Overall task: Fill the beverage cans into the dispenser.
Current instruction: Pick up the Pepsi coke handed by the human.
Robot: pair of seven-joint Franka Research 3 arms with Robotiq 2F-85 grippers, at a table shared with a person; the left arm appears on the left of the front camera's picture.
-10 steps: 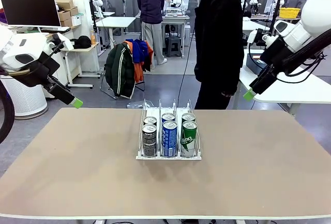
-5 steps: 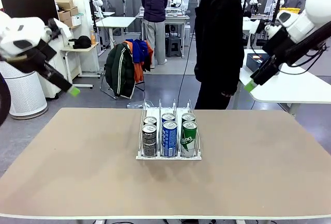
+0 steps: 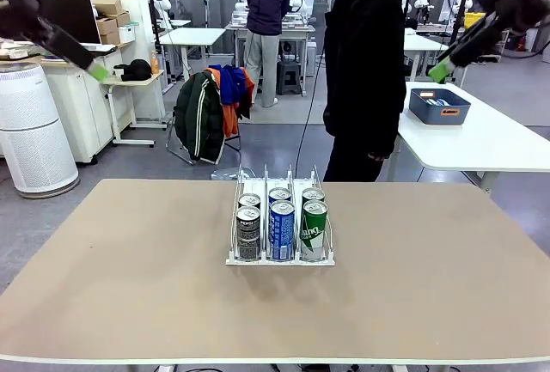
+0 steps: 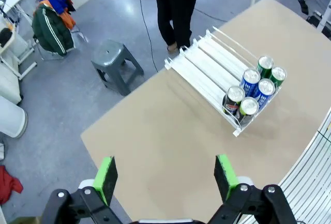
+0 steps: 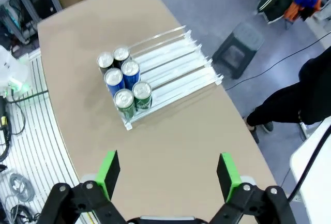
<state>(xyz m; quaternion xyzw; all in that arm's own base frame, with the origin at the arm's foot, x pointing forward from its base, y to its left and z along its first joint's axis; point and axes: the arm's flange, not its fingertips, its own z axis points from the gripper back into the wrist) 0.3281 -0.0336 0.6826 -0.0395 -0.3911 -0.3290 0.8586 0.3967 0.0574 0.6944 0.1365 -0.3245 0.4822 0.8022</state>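
Observation:
The white dispenser (image 3: pixel 279 261) stands mid-table with six beverage cans in two rows at its front: black Pepsi cans (image 3: pixel 248 233), blue cans (image 3: pixel 282 230) and green cans (image 3: pixel 314 230). My left gripper (image 3: pixel 100 72) hangs high at the upper left and my right gripper (image 3: pixel 441 71) high at the upper right, both far above the table. Looking down from the left wrist, the left gripper (image 4: pixel 165 177) is open and empty, with the dispenser (image 4: pixel 207 69) and cans (image 4: pixel 251 79) ahead to the right. From the right wrist, the right gripper (image 5: pixel 168 173) is open and empty, with the dispenser (image 5: pixel 170 58) and cans (image 5: pixel 130 70) far below.
A person in black (image 3: pixel 365 63) stands at the table's far edge. A grey stool (image 4: pixel 116 66) stands on the floor beyond it. A blue bin (image 3: pixel 438 106) rests on a white side table at the right. A chair with jackets (image 3: pixel 206 114) stands behind.
Both arms have risen and swung outward, away from the table, toward the picture's top corners. The cans and dispenser have not moved.

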